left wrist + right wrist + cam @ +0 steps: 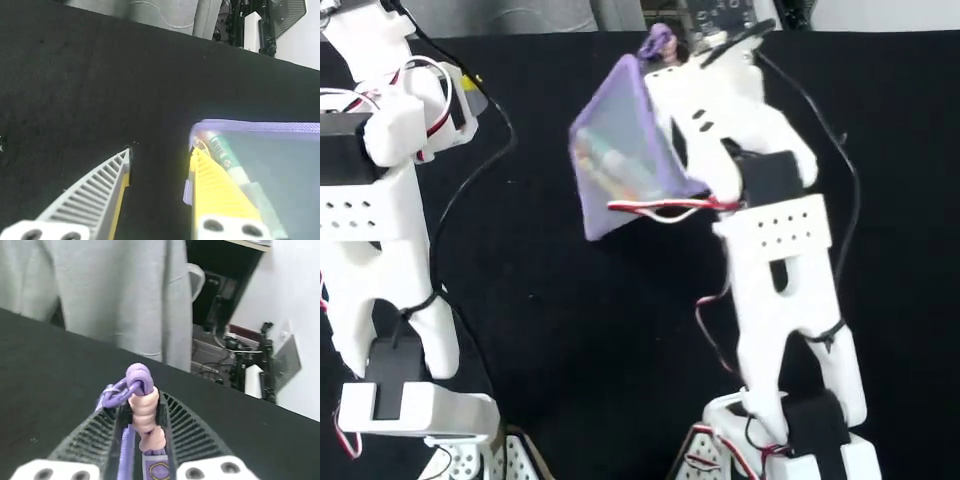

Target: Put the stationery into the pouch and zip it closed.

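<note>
Worktop (550, 330): black cloth.

Left gripper (160, 154): jaws released, nothing between them. One corner of the pouch (620, 160) lay just beside its yellow jaw, outside the grasp.

Pouch: translucent purple, hanging tilted from its upper corner and apparently lifted off the worktop. Stationery (222, 150) was visible inside through the wall, so loading was judged complete. It could not be told whether the zip was fully run home.

Right gripper (142, 410): jaws clenched on the pull (139, 377), a knotted purple and pink cord, at the far top corner of the pouch.

Assessment: the step in hand was the zipping. With only the pull held, the pouch hung free, and any draw on the slider would likely drag the whole bag instead of closing the teeth. Recommended:
- The left gripper should take the pouch's zip-side edge at the near corner and clamp on fabric only, clear of the pens.
- The right gripper should then draw the pull straight along the zip line and away from the left, keeping the edge taut.

Risks: the cord slipping from the jaws, and the fabric bunching under the slider.
</note>
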Robot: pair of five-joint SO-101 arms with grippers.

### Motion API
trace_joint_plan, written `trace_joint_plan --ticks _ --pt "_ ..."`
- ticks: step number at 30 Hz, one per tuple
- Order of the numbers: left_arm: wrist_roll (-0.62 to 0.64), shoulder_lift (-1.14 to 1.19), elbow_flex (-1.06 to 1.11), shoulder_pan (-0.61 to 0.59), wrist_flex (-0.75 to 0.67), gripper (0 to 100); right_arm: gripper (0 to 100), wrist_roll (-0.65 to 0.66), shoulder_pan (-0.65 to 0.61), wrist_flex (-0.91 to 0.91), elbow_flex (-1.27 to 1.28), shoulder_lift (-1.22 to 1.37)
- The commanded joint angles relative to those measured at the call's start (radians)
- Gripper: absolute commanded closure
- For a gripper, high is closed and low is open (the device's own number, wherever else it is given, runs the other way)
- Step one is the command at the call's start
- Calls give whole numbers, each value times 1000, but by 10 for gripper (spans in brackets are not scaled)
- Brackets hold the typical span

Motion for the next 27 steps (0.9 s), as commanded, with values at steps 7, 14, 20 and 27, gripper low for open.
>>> trace_joint_plan --ticks 7,14,20,27 --pt "-11 -11 -2 -50 5 805 987 14 -164 118 -53 -15" --pt "-12 -11 -2 -147 5 803 987 14 -301 180 39 -101" --pt "-83 -11 -1 -209 5 804 987 14 -356 150 306 -285" --pt "-95 -11 45 -213 5 803 987 14 -370 101 634 -493"
